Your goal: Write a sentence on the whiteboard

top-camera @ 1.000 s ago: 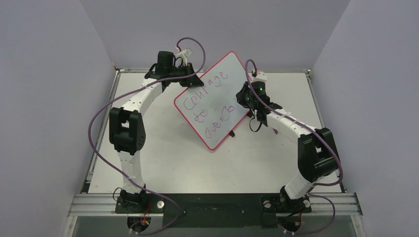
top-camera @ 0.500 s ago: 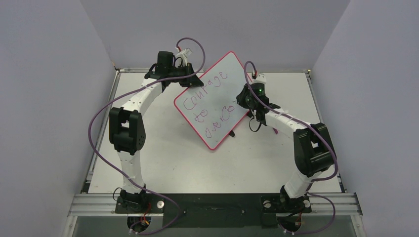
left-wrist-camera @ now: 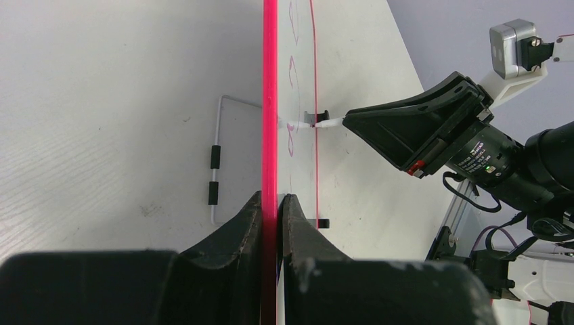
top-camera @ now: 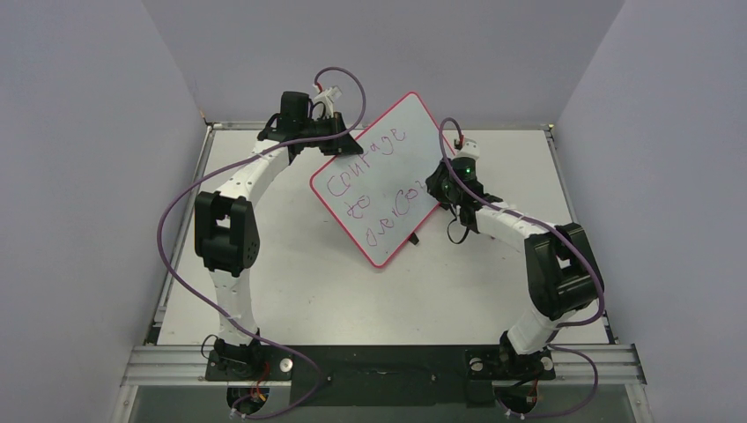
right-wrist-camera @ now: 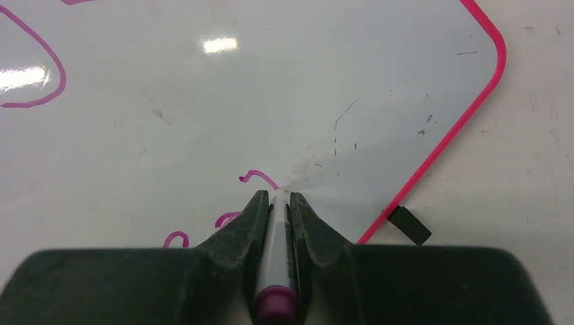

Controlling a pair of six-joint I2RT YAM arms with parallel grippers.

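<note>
The whiteboard [top-camera: 379, 181] stands tilted above the table, white with a pink-red rim. My left gripper [top-camera: 346, 144] is shut on its upper left edge; in the left wrist view the rim [left-wrist-camera: 270, 101] runs straight between the closed left gripper [left-wrist-camera: 271, 196]. The sentence [top-camera: 370, 189] reads roughly "Courage to overco" in purple-pink lines. My right gripper [top-camera: 438, 189] is shut on a marker [right-wrist-camera: 274, 250] with a purple end. The marker's tip touches the board [right-wrist-camera: 271, 88] at a fresh purple stroke [right-wrist-camera: 257, 177], just ahead of the right gripper [right-wrist-camera: 275, 194]. The marker tip [left-wrist-camera: 325, 124] also shows from the left wrist.
A black clip foot [right-wrist-camera: 408, 225] sits on the board's rim near the marker, another [top-camera: 414, 238] at its lower edge. A white wire stand [left-wrist-camera: 215, 169] lies on the table behind the board. Grey walls close the table on three sides.
My right gripper has slid with the marker a little toward the near side along the board's right part, adding a stroke. The left gripper and the board have stayed put.
</note>
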